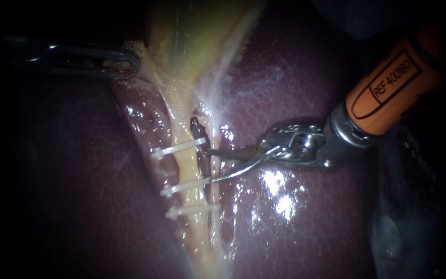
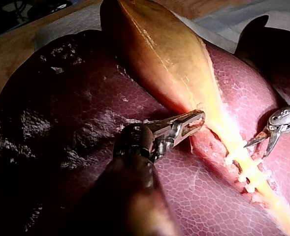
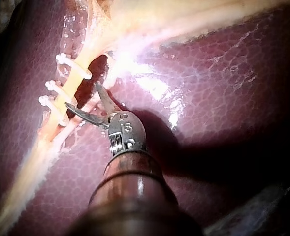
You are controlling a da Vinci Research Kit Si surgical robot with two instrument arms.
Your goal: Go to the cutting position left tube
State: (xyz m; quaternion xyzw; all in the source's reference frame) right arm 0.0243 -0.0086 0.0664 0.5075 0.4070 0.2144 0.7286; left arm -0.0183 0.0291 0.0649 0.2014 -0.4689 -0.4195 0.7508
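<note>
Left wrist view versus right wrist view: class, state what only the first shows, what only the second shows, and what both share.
Only the left wrist view: the left instrument gripping the gallbladder near its narrow end. Only the right wrist view: a dark opening between the two tubes, next to the white clips. Both: the right instrument with blades open beside the clipped tube, the three clips, and the liver.

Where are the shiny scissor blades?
Endoscope view: the right instrument's open blades come in from the right, tips beside the pale yellow tube, near its upper two white clips.
</note>
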